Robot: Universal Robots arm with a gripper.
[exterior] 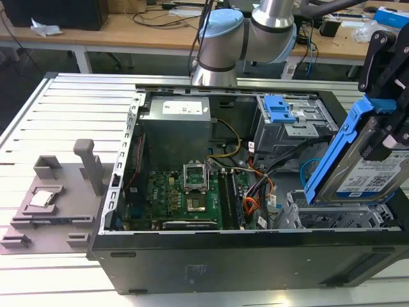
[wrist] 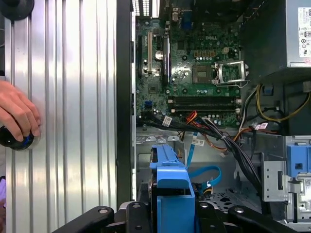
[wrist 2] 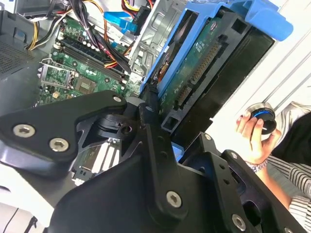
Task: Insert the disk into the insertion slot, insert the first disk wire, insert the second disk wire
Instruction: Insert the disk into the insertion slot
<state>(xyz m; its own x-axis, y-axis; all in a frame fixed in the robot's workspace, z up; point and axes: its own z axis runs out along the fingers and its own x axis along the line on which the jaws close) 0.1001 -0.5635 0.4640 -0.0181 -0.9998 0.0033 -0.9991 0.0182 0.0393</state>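
So the end effector (exterior: 382, 125) is clamped on the disk (exterior: 365, 167), gripping it by the bright blue carrier frame. That's over at the exterior view's right, about mid-height. The disk is tipped up on a slant with its white barcode label facing the camera. Its low edge sits right over the insertion slot (exterior: 332, 216), the silver perforated drive cage in the near right corner of the open computer case (exterior: 223, 259). I can't tell if it's actually touching the cage yet, but it's clearly not seated. In the second wrist view the disk (wrist 2: 204, 63) shows its green circuit-board underside, with the black fingers (wrist 2: 151, 104) pinching the frame edge. In the first wrist view the blue carrier (wrist: 171, 182) pokes out from the end effector (wrist: 170, 216), above the cage area. Inside the case there's the green motherboard (exterior: 185, 198) in the middle. The grey power supply (exterior: 176, 121) is behind it, and a taller grey cage with a blue ribbed tab (exterior: 279, 110) is toward the back right. A grey fixture (exterior: 57, 192) sits on the ribbed tabletop (exterior: 77, 96) at the exterior view's left. A person's hand (wrist: 17, 112) rests on a round black-and-blue knob (wrist: 14, 140) on the tabletop beside the case.
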